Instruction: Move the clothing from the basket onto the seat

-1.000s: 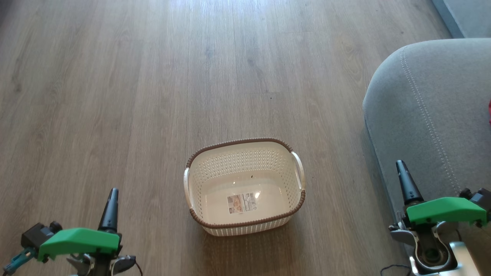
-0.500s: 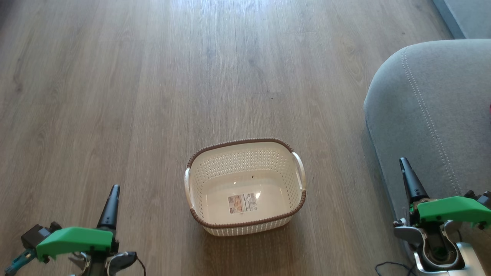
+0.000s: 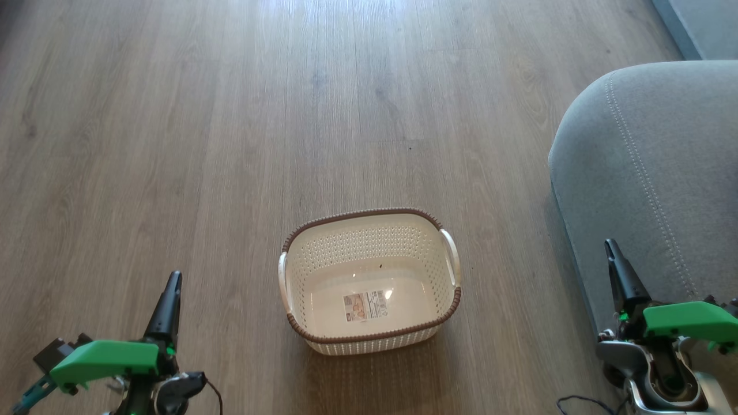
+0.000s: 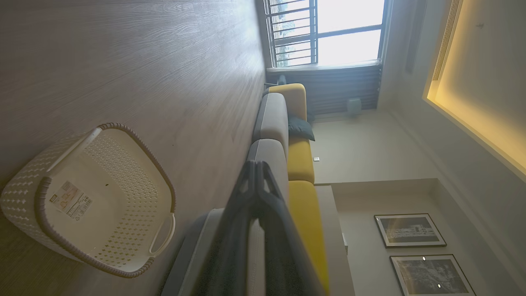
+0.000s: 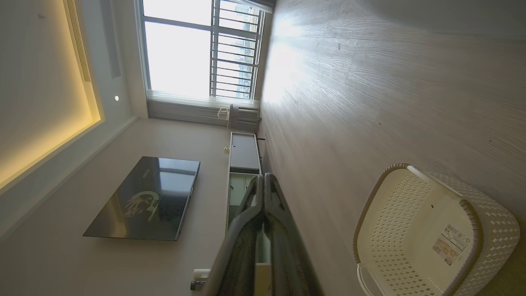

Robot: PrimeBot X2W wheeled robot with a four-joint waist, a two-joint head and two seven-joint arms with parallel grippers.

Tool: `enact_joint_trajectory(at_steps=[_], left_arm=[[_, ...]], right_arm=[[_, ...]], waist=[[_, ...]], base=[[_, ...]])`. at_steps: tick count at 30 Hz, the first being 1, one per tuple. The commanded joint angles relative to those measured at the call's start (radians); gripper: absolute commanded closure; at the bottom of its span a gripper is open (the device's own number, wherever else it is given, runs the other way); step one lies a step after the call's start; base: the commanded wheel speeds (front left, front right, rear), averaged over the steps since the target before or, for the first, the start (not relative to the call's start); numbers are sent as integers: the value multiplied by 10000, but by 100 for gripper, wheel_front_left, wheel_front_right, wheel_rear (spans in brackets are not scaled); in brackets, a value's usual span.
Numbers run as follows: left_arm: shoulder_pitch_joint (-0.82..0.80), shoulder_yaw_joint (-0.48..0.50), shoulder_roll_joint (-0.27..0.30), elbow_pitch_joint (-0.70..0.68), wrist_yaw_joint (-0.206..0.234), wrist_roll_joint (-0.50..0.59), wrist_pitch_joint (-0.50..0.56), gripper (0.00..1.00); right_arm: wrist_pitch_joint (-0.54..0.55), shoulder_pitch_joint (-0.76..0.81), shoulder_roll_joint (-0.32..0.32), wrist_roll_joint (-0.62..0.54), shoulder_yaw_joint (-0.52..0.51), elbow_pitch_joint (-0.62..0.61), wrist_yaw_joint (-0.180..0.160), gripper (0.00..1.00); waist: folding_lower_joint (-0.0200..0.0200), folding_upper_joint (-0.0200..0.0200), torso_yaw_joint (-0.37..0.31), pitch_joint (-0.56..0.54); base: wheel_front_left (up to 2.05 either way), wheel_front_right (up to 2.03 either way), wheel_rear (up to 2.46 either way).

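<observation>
The basket (image 3: 369,212) stands on the floor (image 3: 230,115) at lower centre of the head view. Its long axis runs left to right, and it holds only a paper label (image 3: 364,305) with print too small to read. The left claw (image 3: 173,279), at lower left, is somewhat nearer to it than the right claw (image 3: 610,249), which is at lower right beside the seat (image 3: 663,144). Both claws are pinched closed on nothing. With nothing left to lift, the transfer looks finished.

Gripper (image 5: 263,179): fingers pressing together at the tips.
Basket (image 5: 493,218): sitting on the floor (image 5: 370,82), showing a label (image 5: 450,244) inside.
TV (image 5: 148,199): hanging on the wall (image 5: 123,267).
</observation>
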Motion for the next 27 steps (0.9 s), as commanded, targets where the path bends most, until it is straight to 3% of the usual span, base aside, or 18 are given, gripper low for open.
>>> enact_joint_trajectory(at_steps=[1,10,27], left_arm=[[-567,226,146,-396,-62,-289,93,100],[-611,237,154,-466,-107,-1289,342,100],[-611,236,154,-467,-107,-1289,342,100]], right_arm=[[107,-221,8,278,141,-449,0,100],[361,-188,45,1216,23,-588,0,100],[360,-188,45,1217,25,-588,0,100]], waist=[[0,0,3,-1],[0,0,28,-7],[0,0,28,-7]], base=[[0,0,0],[0,0,0],[0,0,0]])
